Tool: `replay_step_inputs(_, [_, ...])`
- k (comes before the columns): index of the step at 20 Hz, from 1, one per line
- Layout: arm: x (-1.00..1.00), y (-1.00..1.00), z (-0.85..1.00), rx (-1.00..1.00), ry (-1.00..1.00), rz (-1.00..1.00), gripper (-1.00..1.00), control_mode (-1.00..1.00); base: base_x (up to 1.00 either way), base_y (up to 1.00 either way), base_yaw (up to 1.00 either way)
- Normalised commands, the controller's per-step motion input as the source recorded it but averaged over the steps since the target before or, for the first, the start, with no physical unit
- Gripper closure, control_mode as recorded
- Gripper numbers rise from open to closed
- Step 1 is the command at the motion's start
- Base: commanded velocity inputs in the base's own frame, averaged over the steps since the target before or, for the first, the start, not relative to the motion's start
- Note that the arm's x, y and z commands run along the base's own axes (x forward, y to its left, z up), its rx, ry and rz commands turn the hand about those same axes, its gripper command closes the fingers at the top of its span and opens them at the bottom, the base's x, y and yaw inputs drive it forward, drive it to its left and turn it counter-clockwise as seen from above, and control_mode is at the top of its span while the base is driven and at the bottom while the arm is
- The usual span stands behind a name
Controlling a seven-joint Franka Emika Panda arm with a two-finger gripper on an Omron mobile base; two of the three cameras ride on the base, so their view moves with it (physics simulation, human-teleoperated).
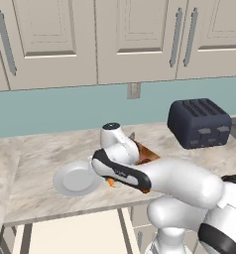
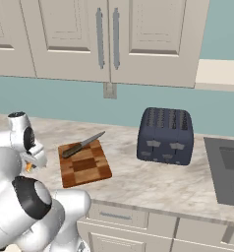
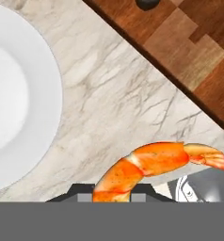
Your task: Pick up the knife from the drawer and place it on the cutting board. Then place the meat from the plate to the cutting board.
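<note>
Plainly, you have no readable writing on anything. Marbled beige tabletop (image 3: 118, 89) runs under cream cabinets (image 1: 115, 39) and a teal wall. Your tool (image 3: 115, 196), at lower centre of the hand view, pinches the meat (image 3: 151, 164), a curved, banded orange shrimp, between plate (image 3: 43, 94) at left and cutting board (image 3: 189, 52) at upper right.

The knife (image 2: 82, 144) lies diagonally across the cutting board (image 2: 84, 165); a toaster (image 2: 165, 136) stands right; an orange speck, perhaps the meat (image 2: 28, 168), left.
</note>
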Motion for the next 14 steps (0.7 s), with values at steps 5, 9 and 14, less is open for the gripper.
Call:
replay_step_inputs(5, [-0.32, -0.83, 0.35, 0.09, 0.00, -0.05, 1.00, -1.00, 0.00, 0.00, 0.00])
replay_step_inputs(9, [-0.18, -0.78, 0.27, 0.07, 0.00, -0.06, 1.00, -1.00, 0.00, 0.00, 0.00])
replay_step_inputs(14, [-0.01, -0.76, 0.48, 0.04, 0.00, -0.05, 1.00, -1.00, 0.00, 0.00, 0.00])
